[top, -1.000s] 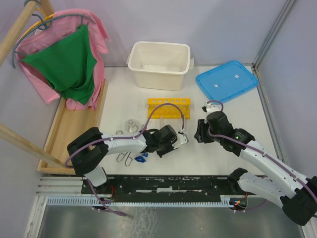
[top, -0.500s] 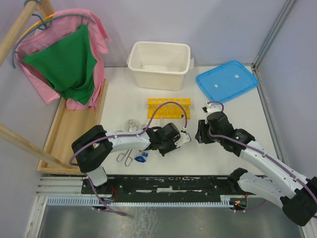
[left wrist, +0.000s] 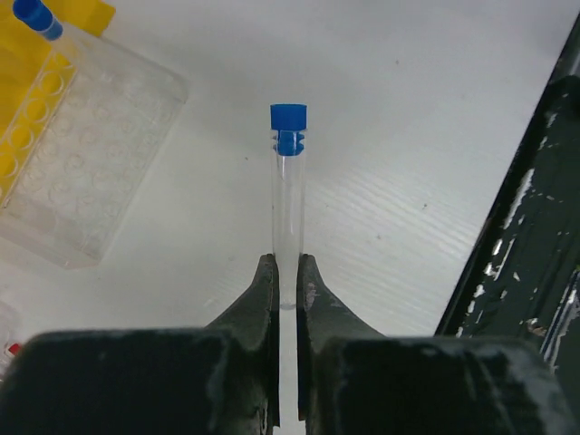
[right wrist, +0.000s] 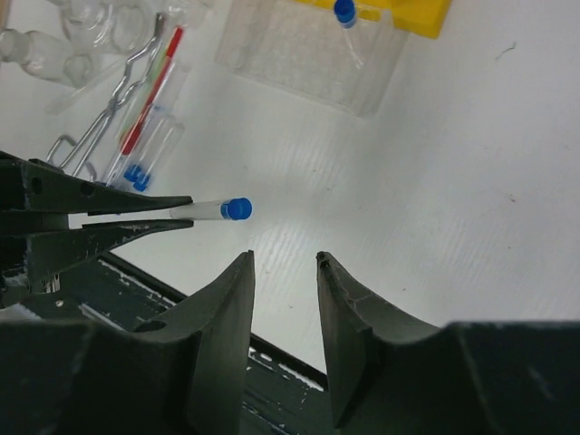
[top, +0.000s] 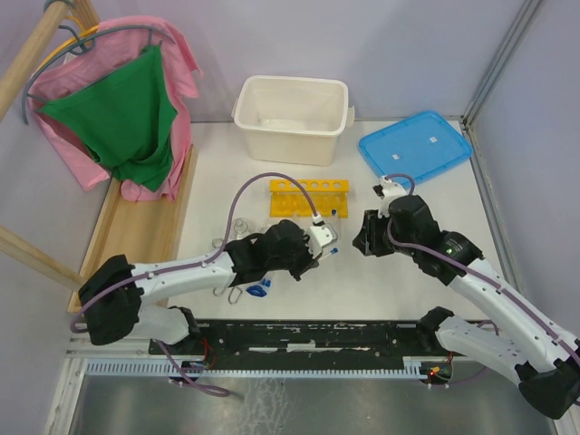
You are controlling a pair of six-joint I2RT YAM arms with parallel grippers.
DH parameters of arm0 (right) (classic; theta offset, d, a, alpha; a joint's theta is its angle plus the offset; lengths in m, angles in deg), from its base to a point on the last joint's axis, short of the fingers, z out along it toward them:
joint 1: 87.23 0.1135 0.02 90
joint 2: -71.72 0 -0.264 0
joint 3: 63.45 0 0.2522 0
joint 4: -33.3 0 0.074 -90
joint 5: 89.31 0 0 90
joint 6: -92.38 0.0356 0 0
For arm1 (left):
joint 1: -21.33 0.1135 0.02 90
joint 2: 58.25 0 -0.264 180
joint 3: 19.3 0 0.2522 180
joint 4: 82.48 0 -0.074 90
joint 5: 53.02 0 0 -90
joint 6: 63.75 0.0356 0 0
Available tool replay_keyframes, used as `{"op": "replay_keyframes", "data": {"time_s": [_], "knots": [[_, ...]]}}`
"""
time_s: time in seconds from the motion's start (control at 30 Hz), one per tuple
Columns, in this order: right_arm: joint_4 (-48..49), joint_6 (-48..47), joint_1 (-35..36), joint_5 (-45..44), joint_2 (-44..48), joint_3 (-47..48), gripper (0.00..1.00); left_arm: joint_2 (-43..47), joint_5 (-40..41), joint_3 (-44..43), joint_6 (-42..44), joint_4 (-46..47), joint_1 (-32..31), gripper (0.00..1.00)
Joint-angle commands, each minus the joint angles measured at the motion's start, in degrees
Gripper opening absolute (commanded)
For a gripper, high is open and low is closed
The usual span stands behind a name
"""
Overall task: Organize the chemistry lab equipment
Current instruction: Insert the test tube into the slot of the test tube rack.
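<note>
My left gripper (left wrist: 288, 265) is shut on the bottom end of a clear tube (left wrist: 288, 195) with a blue cap, held above the table. From overhead, the left gripper (top: 324, 239) is just in front of the yellow test-tube rack (top: 308, 193). My right gripper (right wrist: 284, 260) is open and empty, just right of the held tube (right wrist: 216, 209). The right gripper (top: 362, 237) faces the left one. One capped tube (right wrist: 345, 13) lies on a clear plate in front of the rack. Metal tongs (right wrist: 116, 101), a thin red rod (right wrist: 152, 96), more capped tubes (right wrist: 156, 145) and glass flasks (right wrist: 56, 47) lie at the front left.
A large white tub (top: 292, 120) stands behind the rack. A flat blue lid (top: 415, 147) lies at the back right. A wooden tray (top: 136, 231) with hanging pink and green cloths (top: 127, 109) lines the left side. A black rail (top: 362, 333) runs along the near edge.
My left gripper has shut on the capped tube and lifted it toward the rack while the left arm swung out to the left. The right gripper has shifted slightly back.
</note>
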Motion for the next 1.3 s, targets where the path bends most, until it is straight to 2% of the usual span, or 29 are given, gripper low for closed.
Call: {"op": "replay_keyframes", "data": {"time_s": [0.0,0.23,0.43,0.63,1.27], "knots": [[1.18,-0.64,-0.18,8.78,0.87,3.58,0.42,7.19,-2.59,6.17,-7.14,12.4,0.23,0.03],[5.36,0.73,-0.21,20.34,-2.04,6.22,0.39,17.65,0.03,14.24,-10.47,20.85,0.03,0.03],[8.86,1.8,-0.17,24.62,-6.09,7.03,0.41,20.27,1.89,15.69,-10.74,22.02,-1.05,0.03],[9.5,1.68,-0.16,25.37,-8.28,8.24,0.42,20.07,3.68,15.07,-9.96,21.99,-3.07,0.03],[10.11,1.3,-0.18,25.81,-8.41,6.27,0.41,20.76,4.6,15.01,-9.6,22.23,-3.71,0.03]]}}
